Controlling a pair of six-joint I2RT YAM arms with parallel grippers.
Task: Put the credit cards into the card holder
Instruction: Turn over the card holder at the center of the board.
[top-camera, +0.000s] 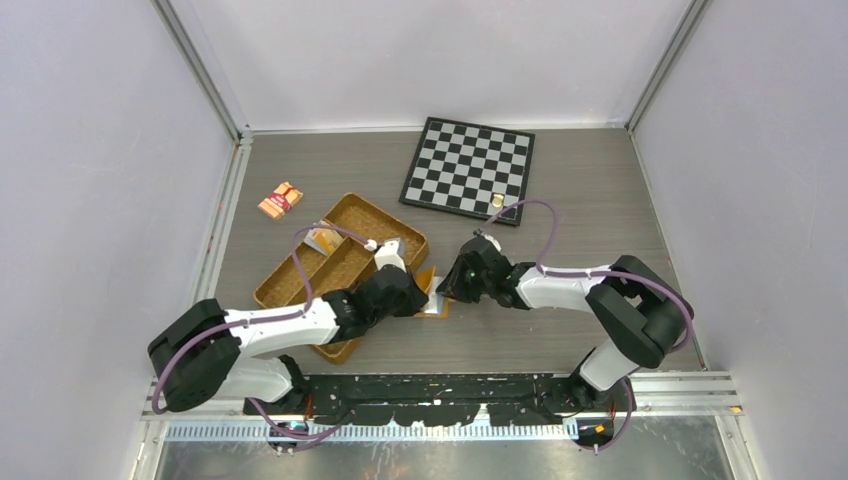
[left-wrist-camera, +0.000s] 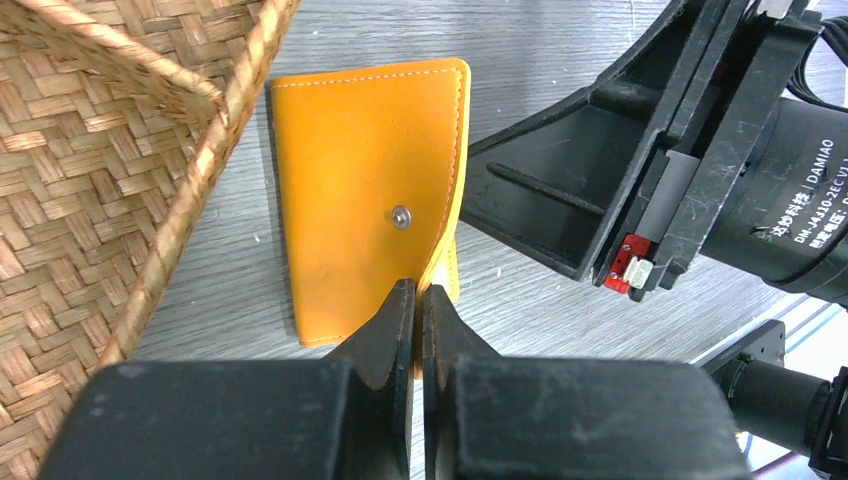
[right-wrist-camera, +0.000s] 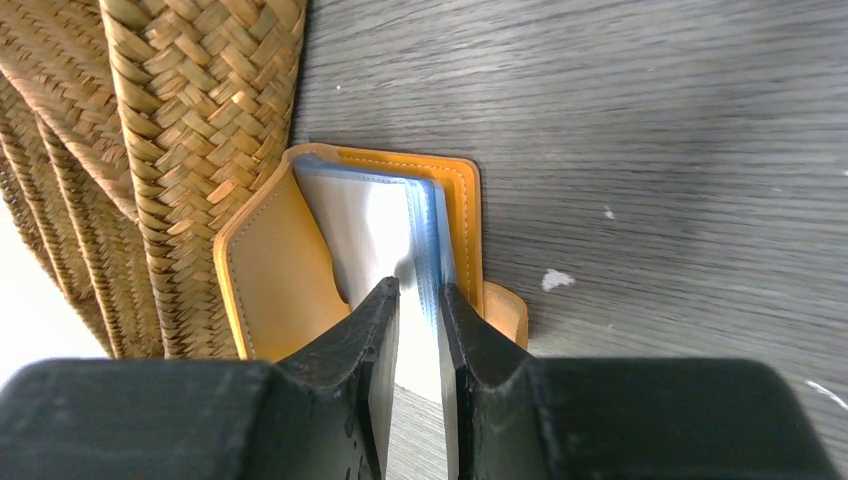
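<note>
The orange card holder (left-wrist-camera: 360, 190) lies on the table beside the woven tray, its small metal snap facing up; in the top view (top-camera: 434, 296) it sits between the two grippers. My left gripper (left-wrist-camera: 420, 297) (top-camera: 420, 288) is shut on the holder's raised flap edge. In the right wrist view the holder (right-wrist-camera: 275, 270) stands open with its clear, blue-edged sleeves showing inside. My right gripper (right-wrist-camera: 418, 298) (top-camera: 450, 284) is closing on the sleeves' near edge. A pale card-like thing (top-camera: 323, 239) lies in the tray. The silver-grey card cannot be made out.
The brown woven divided tray (top-camera: 300, 275) sits just left of the holder, its rim close to both grippers (left-wrist-camera: 215, 130) (right-wrist-camera: 190, 120). A chessboard (top-camera: 468, 165) with a small gold piece (top-camera: 497, 202) lies at the back. A red-and-tan packet (top-camera: 281, 200) lies at the back left.
</note>
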